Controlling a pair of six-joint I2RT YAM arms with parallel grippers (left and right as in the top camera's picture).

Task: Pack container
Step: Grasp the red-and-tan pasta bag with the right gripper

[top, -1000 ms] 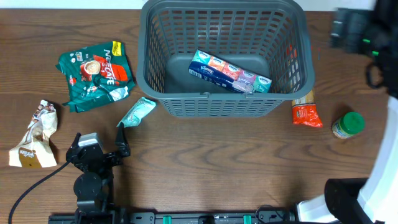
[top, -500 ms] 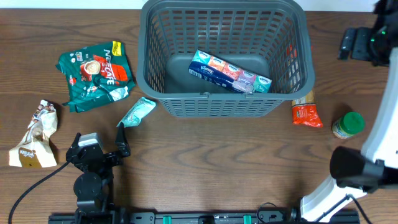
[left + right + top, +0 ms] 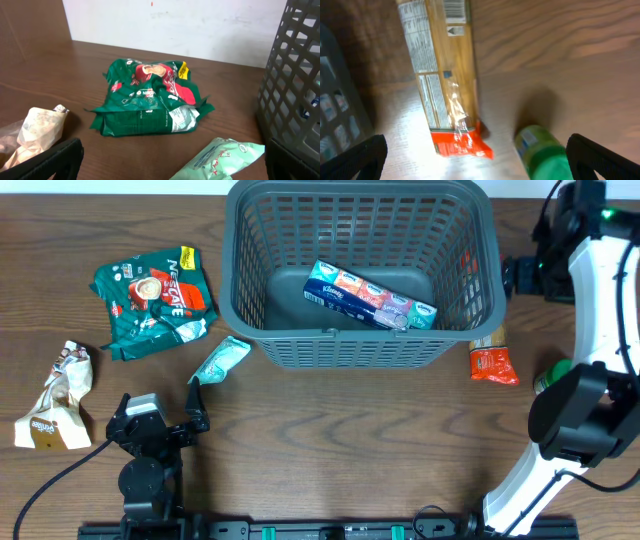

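Note:
The dark grey slotted container [image 3: 350,348] stands at the table's back centre, and its wall fills the right of the left wrist view [image 3: 295,75]. Inside it lies a pack of tissues [image 3: 370,295]. My left gripper [image 3: 160,418] is held up at the front left, open, nothing between its fingers [image 3: 50,160]. Just ahead of it lies a pale green packet [image 3: 220,157], with a green coffee bag [image 3: 150,97] farther back. My right gripper [image 3: 514,276] hangs open by the container's right wall, above an orange-red packet [image 3: 445,75] and a green-lidded jar [image 3: 545,155].
A crumpled beige bag [image 3: 58,400] lies at the far left. The green coffee bag [image 3: 155,298] and the pale green packet [image 3: 220,360] sit left of the container. The orange-red packet [image 3: 490,358] and the jar [image 3: 560,378] sit to its right, near the right gripper.
The right arm has swung in from the far right edge toward the container's right wall. The left arm and all the objects have stayed put.

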